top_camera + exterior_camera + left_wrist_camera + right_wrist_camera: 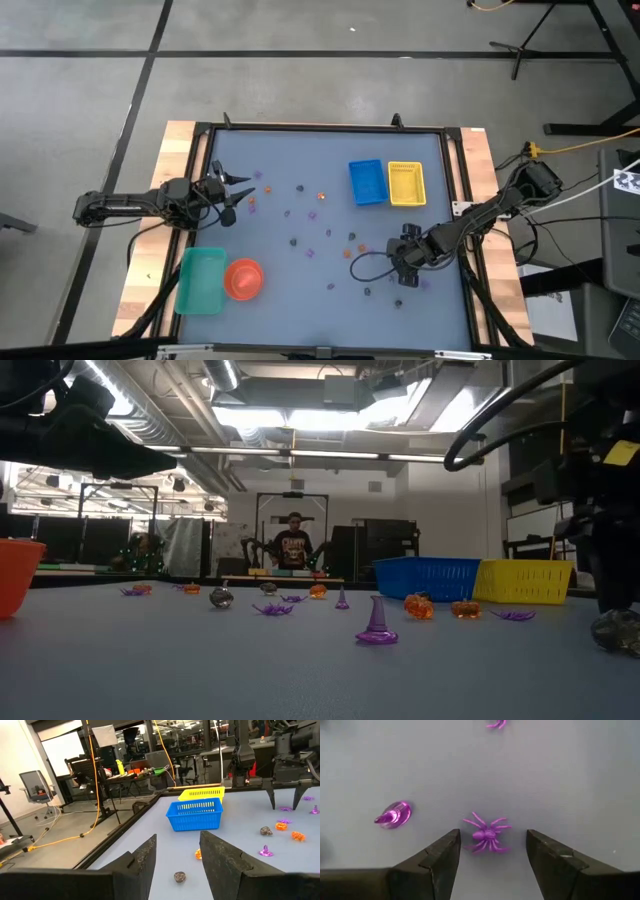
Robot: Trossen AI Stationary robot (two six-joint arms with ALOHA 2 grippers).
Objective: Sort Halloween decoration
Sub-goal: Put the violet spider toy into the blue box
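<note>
The Halloween decoration (312,218) lay scattered in small orange, purple and dark pieces across the middle of the grey-blue worktop (300,290). A purple spider (486,834) sat between the spread, empty fingers of the right gripper (403,276) near the worktop's right edge, a purple witch hat (393,814) close by. The left gripper (233,192) hovered at the left edge, released and empty. Blue (367,182) and yellow (406,183) baskets stood side by side toward the far edge. Beyond it, a person (293,545) stood in the lit workshop.
</note>
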